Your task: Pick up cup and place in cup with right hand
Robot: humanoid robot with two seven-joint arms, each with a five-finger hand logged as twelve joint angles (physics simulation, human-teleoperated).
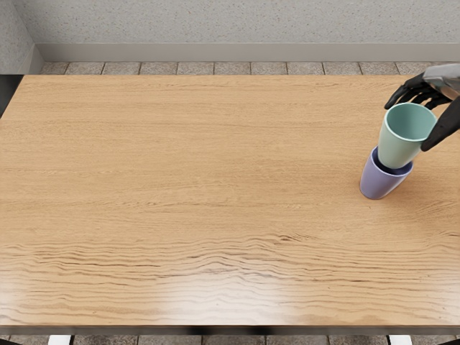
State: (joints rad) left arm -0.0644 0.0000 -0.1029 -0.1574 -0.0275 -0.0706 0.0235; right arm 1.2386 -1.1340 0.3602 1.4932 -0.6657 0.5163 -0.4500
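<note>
Fingers (408, 92) of the right hand (440, 80), black and jointed below a grey, smooth-shelled back, curve behind the far rim of a pale mint-green, tapered cup (397, 148), while the thumb (444, 128) lies along its right side. The hand is parted only to the cup's width, clasping it between thumb and fingers; fingertip contact on the far side is hidden.

The mint cup is tilted, round mouth up, its narrower base at the opening of a lavender-purple, tapered cup (379, 184); how deep it reaches is unclear. The purple cup stands on the right part of a table (201, 158) of light brown wood, its grain fine at the back, wavy and darker toward the front, with a glossy sheen there. Beyond lie grey-brown floor tiles (158, 68) and a speckled grey wall (237, 21).
</note>
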